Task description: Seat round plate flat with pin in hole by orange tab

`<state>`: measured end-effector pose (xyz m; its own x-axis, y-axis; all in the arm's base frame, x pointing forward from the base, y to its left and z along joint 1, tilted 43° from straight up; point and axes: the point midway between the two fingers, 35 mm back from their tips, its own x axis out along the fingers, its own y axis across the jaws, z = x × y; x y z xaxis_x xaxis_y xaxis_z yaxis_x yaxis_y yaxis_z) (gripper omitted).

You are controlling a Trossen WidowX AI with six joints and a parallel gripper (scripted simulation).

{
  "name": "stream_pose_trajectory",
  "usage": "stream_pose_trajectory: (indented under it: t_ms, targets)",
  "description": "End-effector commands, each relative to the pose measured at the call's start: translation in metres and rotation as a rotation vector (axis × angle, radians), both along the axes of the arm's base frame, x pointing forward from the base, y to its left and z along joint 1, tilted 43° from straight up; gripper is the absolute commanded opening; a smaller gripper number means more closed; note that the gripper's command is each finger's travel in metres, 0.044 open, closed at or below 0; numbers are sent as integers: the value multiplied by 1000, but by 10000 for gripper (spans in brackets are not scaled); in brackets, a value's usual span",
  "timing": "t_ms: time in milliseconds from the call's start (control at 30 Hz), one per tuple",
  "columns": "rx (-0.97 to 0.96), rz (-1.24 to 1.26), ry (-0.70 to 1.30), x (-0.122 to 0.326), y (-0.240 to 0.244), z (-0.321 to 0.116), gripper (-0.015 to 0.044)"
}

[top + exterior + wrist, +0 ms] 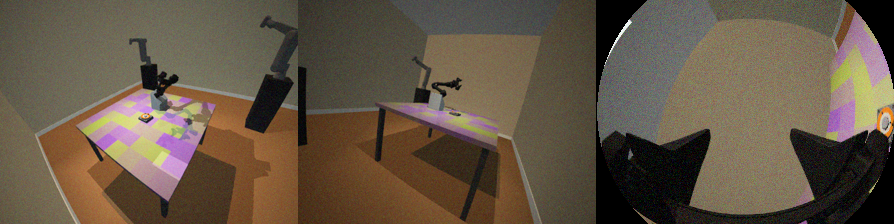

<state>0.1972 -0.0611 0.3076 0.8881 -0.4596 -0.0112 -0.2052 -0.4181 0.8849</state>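
Observation:
The round plate (145,116) (455,112) (886,121), orange and white with a grey centre, is on the dark square base (145,121) (454,114) on the table. In the wrist view it is at the far right edge, partly cut off. The pin, the hole and the plate's exact tilt are too small to tell, and I cannot make out the orange tab clearly. My gripper (169,76) (460,83) (751,134) is open and empty, its fingers wide apart. It is held high above the table, well away from the plate.
The patchwork table (126,133) (436,120) carries a pale grey block (158,102) (436,102) under my arm, close to the base. Dark pedestals (149,77) (268,102) with grey arms stand beyond the table. Arm shadows fall on the table top beside the base.

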Motion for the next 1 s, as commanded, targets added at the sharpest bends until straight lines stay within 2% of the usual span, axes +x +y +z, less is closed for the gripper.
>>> stream_pose_trajectory:
  t_ms: [0,233,300,467,600,733,833,967]
  targets:
    - [-12,5,15,2,1,-1,374]
    - [-436,284,532,61,27,-71,190]
    - [-476,323,581,65,30,-79,137]
    - [-735,652,876,87,47,-145,6]
    - [-839,847,977,90,55,-178,0]
    - [-966,1187,1056,86,69,-228,0]
    - [-1006,1326,1055,81,74,-247,0]
    - [-1076,1630,982,68,86,-285,0]
